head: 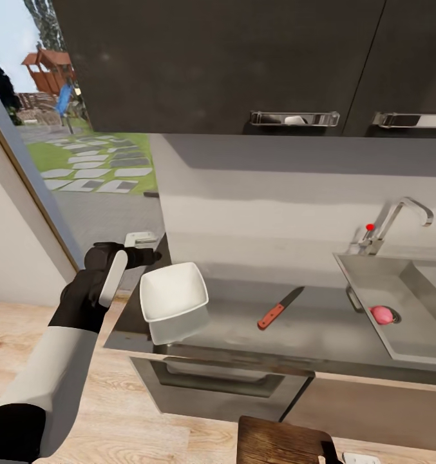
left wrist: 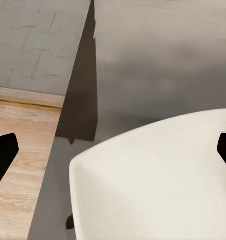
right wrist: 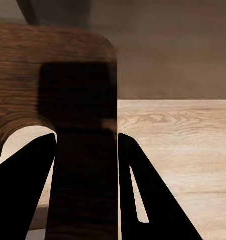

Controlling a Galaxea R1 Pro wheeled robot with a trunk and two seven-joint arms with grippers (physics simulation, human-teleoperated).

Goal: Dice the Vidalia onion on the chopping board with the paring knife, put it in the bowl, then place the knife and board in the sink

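We are gripping the chopping board (right wrist: 52,85) between the right gripper (right wrist: 85,190)'s closed fingers, low before the cabinets. Our left gripper (left wrist: 113,147), jaws spread wide, is hovering over the bowl (head: 173,291) on the countertop (head: 243,335). Beyond, the paring knife (head: 279,308) is lying beside the sink (head: 398,335), the Vidalia onion (head: 382,314) resting inside.
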